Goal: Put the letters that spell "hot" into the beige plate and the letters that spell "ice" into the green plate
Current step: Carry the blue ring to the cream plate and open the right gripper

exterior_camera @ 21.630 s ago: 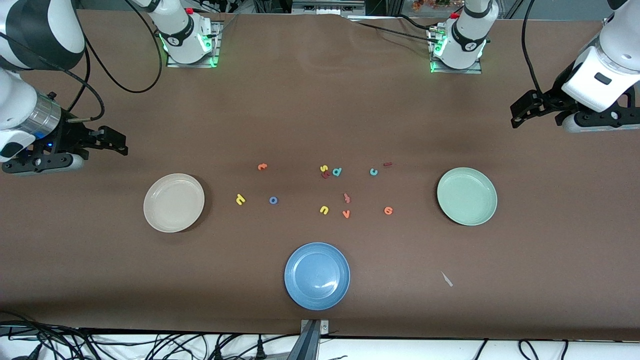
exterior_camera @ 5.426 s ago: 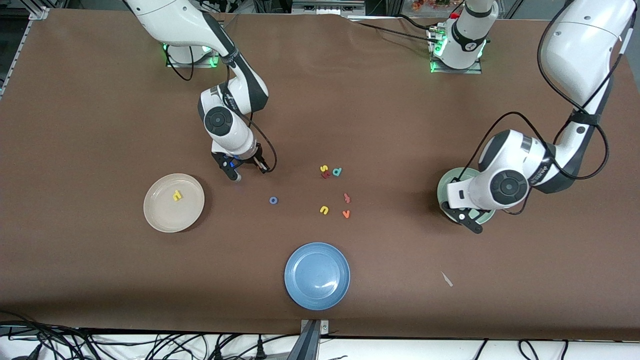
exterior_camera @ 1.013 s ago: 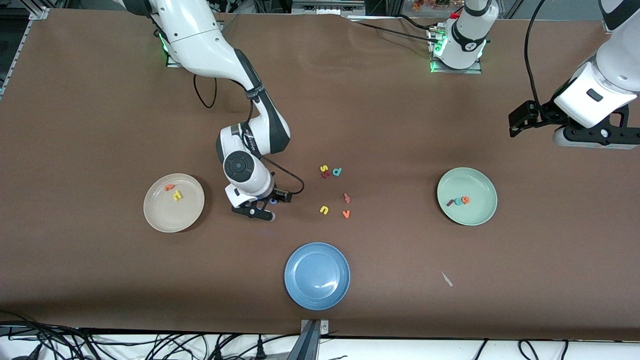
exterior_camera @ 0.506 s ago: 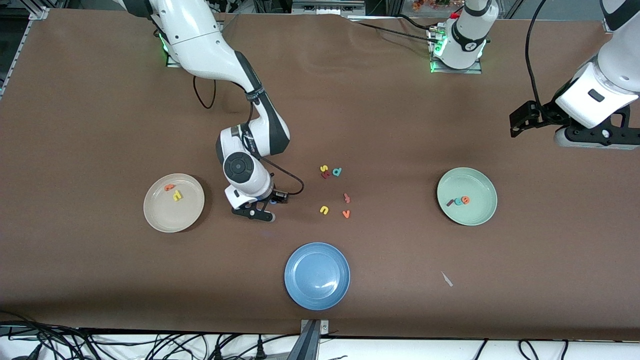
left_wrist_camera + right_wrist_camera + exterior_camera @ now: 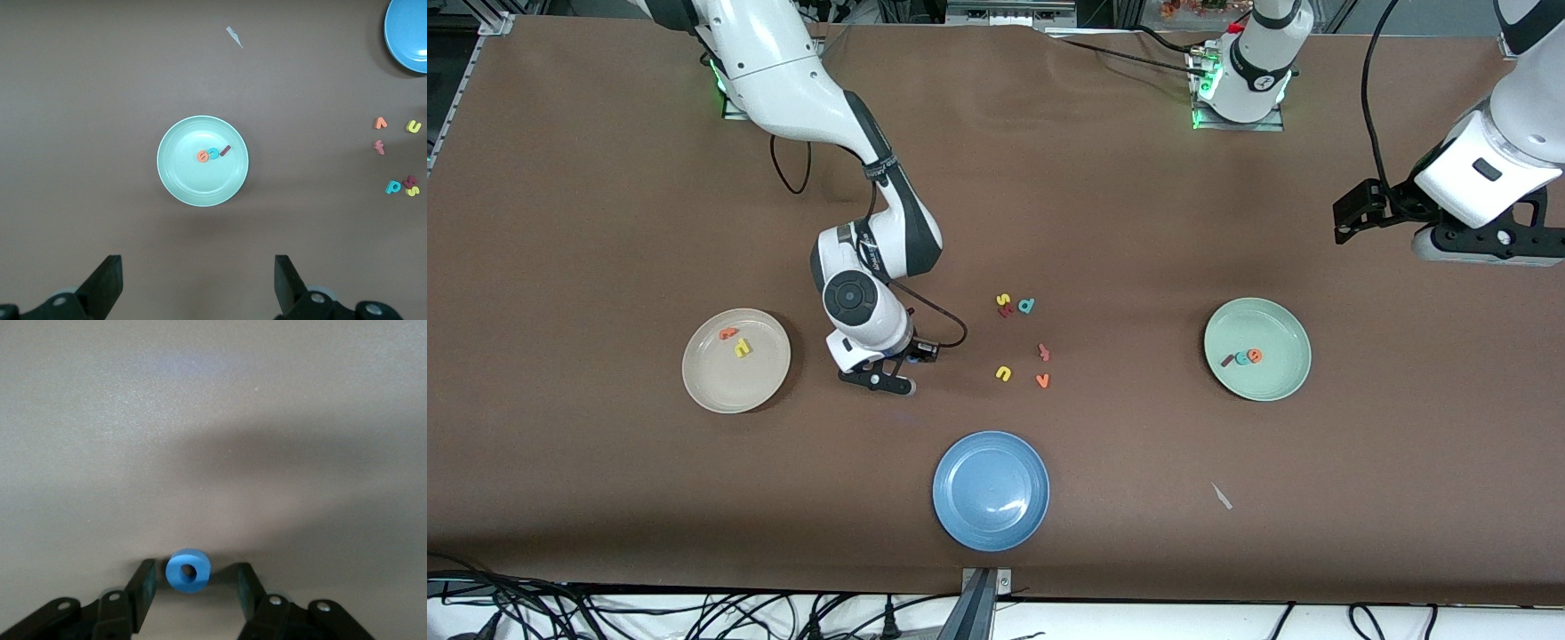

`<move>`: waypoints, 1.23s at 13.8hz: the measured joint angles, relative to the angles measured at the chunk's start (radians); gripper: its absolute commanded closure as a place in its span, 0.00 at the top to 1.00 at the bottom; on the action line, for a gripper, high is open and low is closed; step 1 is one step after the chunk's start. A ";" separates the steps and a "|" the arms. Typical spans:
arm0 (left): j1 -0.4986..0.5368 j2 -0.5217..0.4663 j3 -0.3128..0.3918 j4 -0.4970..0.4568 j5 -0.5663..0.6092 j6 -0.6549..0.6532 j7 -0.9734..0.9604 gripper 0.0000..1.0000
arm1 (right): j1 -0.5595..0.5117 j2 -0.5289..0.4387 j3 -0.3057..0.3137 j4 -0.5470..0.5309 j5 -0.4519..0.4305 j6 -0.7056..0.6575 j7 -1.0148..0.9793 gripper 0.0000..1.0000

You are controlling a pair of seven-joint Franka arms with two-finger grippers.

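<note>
Right gripper [image 5: 190, 587]: down on counter [image 5: 605, 222], fingers spread either side of blue ring-shaped foam o [image 5: 188, 571], gaps visible. Left gripper [image 5: 197, 290]: spread wide, empty, waiting above pale green plate [image 5: 173, 180].

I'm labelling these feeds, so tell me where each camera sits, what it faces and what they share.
Front view: high across the table, facing both arms, right gripper low beside the round cream-beige plate.
Left wrist view: looks down between open fingers at the round mint-green plate; front view shares it.
Right wrist view: fingers flank the blue foam ring-shaped o.
</note>
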 measured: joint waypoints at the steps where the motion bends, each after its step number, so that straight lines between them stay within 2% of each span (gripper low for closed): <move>1: 0.000 0.000 0.000 0.000 0.000 0.000 0.000 1.00 | 0.000 0.000 0.000 0.000 0.003 0.000 0.000 0.46; 3: 0.000 0.000 0.000 0.000 0.000 -0.001 0.001 1.00 | 0.000 0.000 0.000 0.000 0.004 0.000 0.000 0.45; 6: 0.000 0.000 0.000 0.000 0.000 -0.001 0.002 1.00 | 0.000 0.000 0.000 0.004 0.007 -0.001 0.000 0.34; 10: 0.000 0.000 0.000 0.000 0.000 -0.001 0.003 1.00 | 0.000 0.000 0.000 0.007 0.008 -0.001 0.000 0.27; 17: 0.000 0.000 0.000 0.000 0.000 -0.001 0.004 1.00 | -0.001 -0.001 -0.002 0.013 0.009 -0.018 -0.001 0.21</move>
